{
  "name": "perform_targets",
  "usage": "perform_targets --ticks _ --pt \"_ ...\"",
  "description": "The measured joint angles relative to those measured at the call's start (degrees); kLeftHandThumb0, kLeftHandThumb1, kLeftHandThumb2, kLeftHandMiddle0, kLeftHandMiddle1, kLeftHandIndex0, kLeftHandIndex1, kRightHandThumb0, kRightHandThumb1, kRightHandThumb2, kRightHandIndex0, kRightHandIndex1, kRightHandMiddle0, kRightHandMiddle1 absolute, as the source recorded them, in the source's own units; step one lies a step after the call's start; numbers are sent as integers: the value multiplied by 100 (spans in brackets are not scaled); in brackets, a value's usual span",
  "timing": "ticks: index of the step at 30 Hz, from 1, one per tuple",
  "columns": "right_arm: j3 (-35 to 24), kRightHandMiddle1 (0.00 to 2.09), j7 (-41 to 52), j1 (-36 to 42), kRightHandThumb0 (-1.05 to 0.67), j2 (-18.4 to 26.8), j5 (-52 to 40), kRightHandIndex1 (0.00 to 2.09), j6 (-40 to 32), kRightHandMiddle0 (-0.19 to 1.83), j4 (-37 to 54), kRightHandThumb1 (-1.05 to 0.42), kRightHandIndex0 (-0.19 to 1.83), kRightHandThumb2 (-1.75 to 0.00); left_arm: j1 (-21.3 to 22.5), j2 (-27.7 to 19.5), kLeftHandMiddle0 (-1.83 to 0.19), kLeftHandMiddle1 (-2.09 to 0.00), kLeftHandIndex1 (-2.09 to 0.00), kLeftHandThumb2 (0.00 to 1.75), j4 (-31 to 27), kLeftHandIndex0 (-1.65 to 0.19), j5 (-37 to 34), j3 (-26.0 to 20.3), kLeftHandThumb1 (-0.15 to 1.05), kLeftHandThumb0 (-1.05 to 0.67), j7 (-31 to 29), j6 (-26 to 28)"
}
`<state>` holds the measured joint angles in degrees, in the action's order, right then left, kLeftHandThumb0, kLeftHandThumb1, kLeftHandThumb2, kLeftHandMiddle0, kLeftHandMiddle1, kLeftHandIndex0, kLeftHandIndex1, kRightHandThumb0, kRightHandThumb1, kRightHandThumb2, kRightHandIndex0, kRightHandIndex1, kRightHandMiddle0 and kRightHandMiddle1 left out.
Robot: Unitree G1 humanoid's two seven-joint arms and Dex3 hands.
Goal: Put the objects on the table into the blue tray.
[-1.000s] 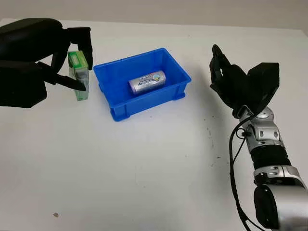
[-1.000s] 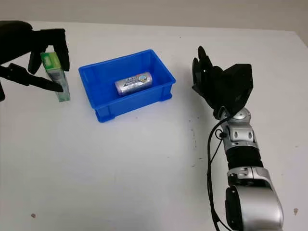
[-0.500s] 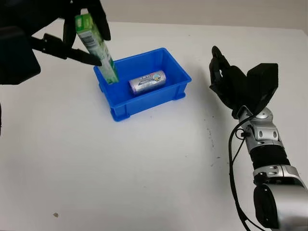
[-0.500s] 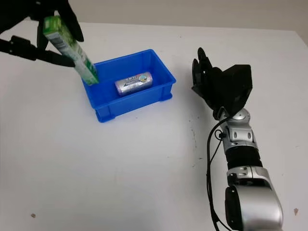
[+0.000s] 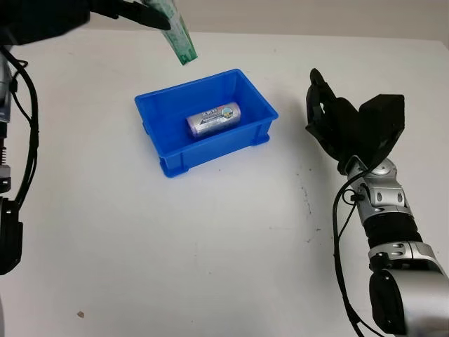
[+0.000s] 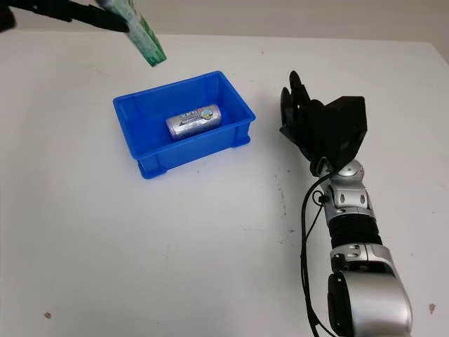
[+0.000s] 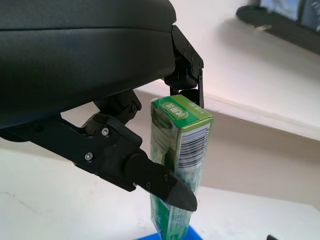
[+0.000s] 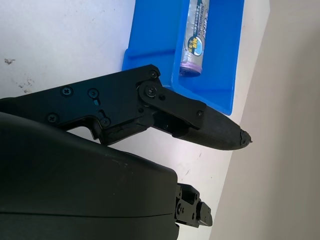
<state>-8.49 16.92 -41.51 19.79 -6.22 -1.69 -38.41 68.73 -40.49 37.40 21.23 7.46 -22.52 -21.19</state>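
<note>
A blue tray (image 5: 160, 133) stands on the white table, left of centre, with a silver can (image 5: 213, 119) lying inside it. High at the picture's top left, my left hand (image 5: 144, 12) is shut on a green carton (image 5: 177, 38), which hangs tilted in the air above the tray's far left corner. In the left wrist view the green carton (image 7: 181, 145) sits between the black fingers (image 7: 150, 176). My right hand (image 5: 330, 126) is open, raised above the table to the right of the tray.
Small dark specks mark the white table (image 5: 210, 232) near the right arm (image 5: 382, 210), and one lies at the front left. A pale wall runs behind the table's far edge.
My left hand has lifted the green carton from the table beside the tray, up and to the right, until it hangs above the tray's far left corner. The right hand has not moved.
</note>
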Motion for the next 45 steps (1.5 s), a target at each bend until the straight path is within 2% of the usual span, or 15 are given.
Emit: perform_targets --ticks 2,3,5,6,9,15,21,23,25,28,30,33,36,38,45 --pt "-9 0 -10 45 -69 0 0 0 -12 -19 46 -105 -19 -78 17 126 -71 -203 -162 15 490 -18 1 75 105 -48 16 -122" --pt "-17 0 -18 62 -69 0 -2 0 -19 -19 64 -105 -19 -77 16 180 -32 -149 -118 19 638 1 -22 88 105 -58 -51 -88" --pt "-29 0 -30 77 -68 -1 -31 0 -53 -19 75 -105 -19 -77 12 209 -19 -69 -59 22 735 3 -59 158 105 -65 -340 -6" --pt "-34 0 -32 84 -67 -1 -40 0 -66 -19 81 -105 -19 -78 10 224 -12 -37 -36 21 737 5 -106 178 105 -67 -540 18" --pt "-34 0 -10 94 -65 -3 -68 0 -75 -19 87 -105 -19 -79 -8 310 0 -9 -15 17 732 8 -240 214 105 -70 -934 100" --pt "-50 0 48 112 -66 -4 -118 0 -72 -19 87 -105 -19 -79 -117 383 14 -3 -8 9 681 9 -256 277 104 -73 -1127 255" --pt "-48 0 54 112 -67 -4 -116 0 -67 -19 85 -105 -19 -78 -112 391 19 -1 -7 4 681 9 -623 187 94 -78 -1589 597" --pt "-49 0 59 111 -68 -4 -117 0 -66 -19 76 -105 -19 -77 -108 391 19 -2 -6 10 675 10 -757 109 101 -79 -1683 730" --pt "-49 0 70 111 -69 -4 -119 0 -66 -19 59 -105 -19 -77 -112 381 17 -4 -6 39 593 10 -803 48 104 -85 -1675 857" --pt "-48 0 69 109 -69 -4 -118 0 -69 -19 44 -105 -19 -76 -166 377 12 -6 -6 61 385 8 -916 -147 105 -83 -1386 918" --pt "-47 0 58 108 -69 -4 -113 0 -72 -19 37 -105 -19 -76 -228 415 15 -5 -4 66 374 11 -1160 -390 105 -83 -1144 912" --pt "-48 0 35 107 -68 -4 -111 0 -76 -19 26 -105 -19 -76 -350 589 16 -4 -3 65 383 15 -1696 -865 105 -86 -787 1214" --pt "-48 0 13 99 -68 -9 -115 0 -83 -19 27 -105 -19 -78 -614 826 19 -1 0 68 383 18 -2309 -1442 105 -87 -248 1633" --pt "-54 0 -7 99 -68 -12 -126 0 -81 -19 28 -105 -19 -79 -910 886 19 0 0 73 379 19 -2516 -1703 105 -84 -10 1683" --pt "-64 0 -224 74 -76 -16 -113 0 -58 -19 83 -105 -19 -79 -2043 1146 19 0 0 74 305 19 -2832 -2055 105 -76 367 1610"
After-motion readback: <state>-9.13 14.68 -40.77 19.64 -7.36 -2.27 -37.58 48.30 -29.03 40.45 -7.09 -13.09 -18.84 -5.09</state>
